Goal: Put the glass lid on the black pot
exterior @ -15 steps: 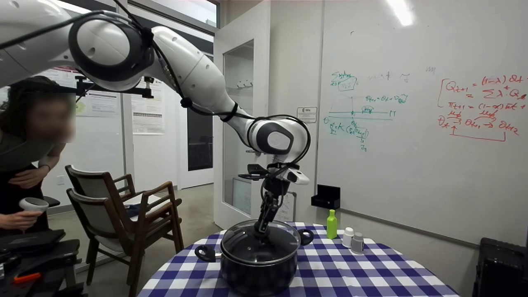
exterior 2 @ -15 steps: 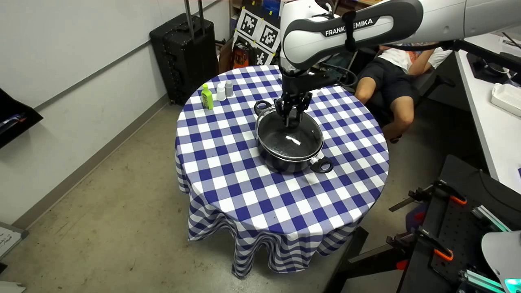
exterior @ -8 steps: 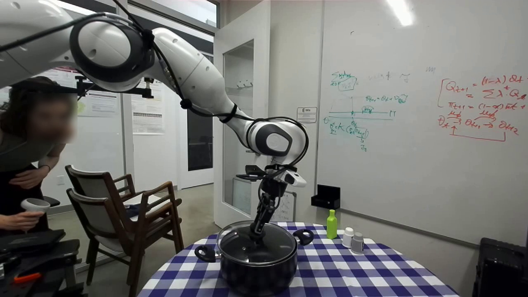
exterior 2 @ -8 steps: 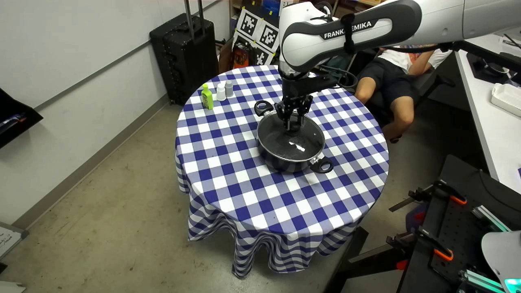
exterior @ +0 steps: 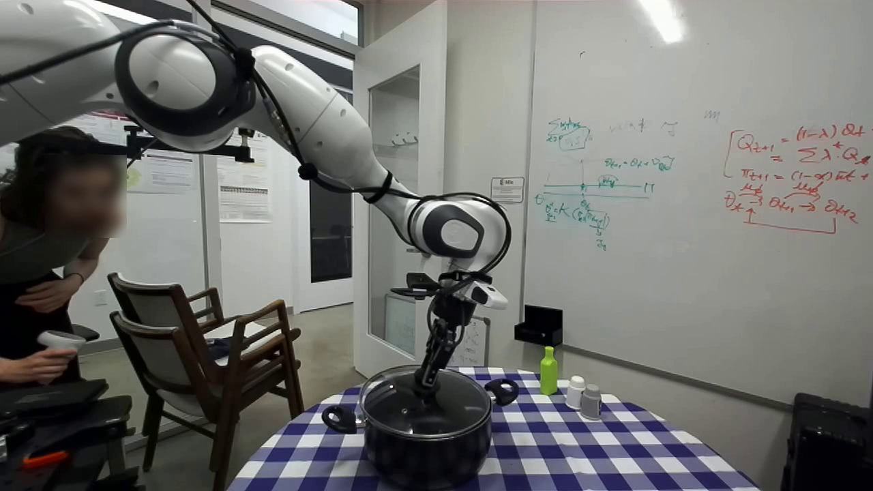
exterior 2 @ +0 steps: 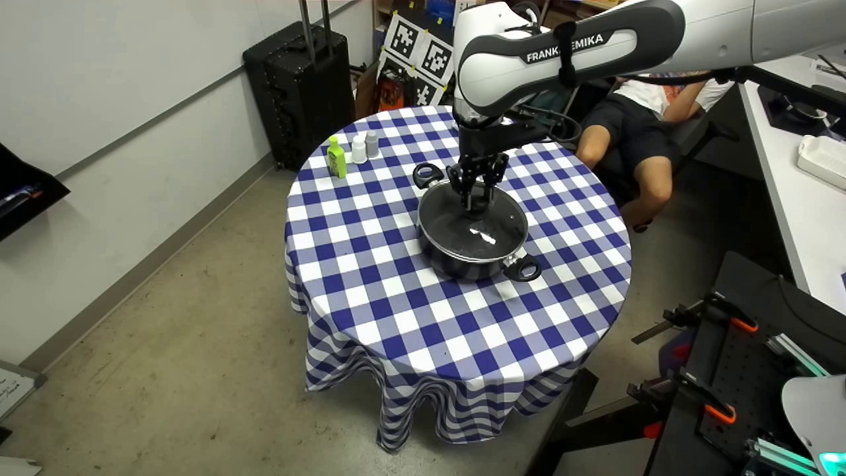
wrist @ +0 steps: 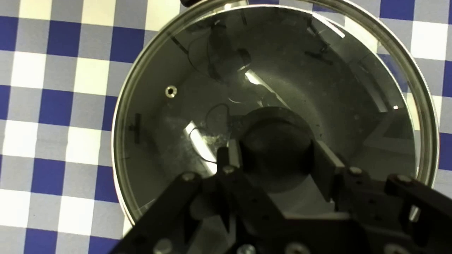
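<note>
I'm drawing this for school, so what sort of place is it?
Probably a robotics lab or office: there's a robot arm, a whiteboard with handwritten equations, and printed square markers.

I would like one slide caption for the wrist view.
Black two-fingered gripper holding the round black knob of a clear, round glass lid over a round black pot.

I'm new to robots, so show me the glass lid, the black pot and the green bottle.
Glass lid [wrist: 296, 83], in the wrist view: its clear glass, off-centre.
Black pot [exterior: 428, 460], in an exterior view: its outer wall.
Green bottle [exterior: 548, 376], in an exterior view: its body.
</note>
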### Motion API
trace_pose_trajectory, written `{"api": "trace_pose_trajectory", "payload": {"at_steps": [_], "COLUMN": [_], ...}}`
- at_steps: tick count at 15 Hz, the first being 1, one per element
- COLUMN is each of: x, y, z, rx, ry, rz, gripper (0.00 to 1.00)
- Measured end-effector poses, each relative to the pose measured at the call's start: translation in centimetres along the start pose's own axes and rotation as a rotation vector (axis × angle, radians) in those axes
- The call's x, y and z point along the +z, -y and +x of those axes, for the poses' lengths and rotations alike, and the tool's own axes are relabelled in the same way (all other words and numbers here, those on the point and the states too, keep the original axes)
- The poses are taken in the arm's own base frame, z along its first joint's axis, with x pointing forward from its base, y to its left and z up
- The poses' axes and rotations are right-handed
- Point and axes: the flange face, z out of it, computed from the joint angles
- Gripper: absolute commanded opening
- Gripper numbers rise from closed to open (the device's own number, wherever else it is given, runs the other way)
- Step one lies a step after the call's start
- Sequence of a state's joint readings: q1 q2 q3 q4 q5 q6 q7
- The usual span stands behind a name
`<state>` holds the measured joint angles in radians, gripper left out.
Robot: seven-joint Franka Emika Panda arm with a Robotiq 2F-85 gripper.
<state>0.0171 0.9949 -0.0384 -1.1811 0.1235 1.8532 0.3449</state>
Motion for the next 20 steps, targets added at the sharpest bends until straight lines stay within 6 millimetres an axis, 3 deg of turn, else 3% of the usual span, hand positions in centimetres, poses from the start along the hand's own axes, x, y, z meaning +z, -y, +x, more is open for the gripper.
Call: {"api": "trace_pose_trajectory", "payload": {"at_steps": [20], "x": [-0.24], "y": [0.16], "z": [0.0], "rx": [0.059], "ry": [-0.019], "rz": [-0.05], "gripper": [0.25]}}
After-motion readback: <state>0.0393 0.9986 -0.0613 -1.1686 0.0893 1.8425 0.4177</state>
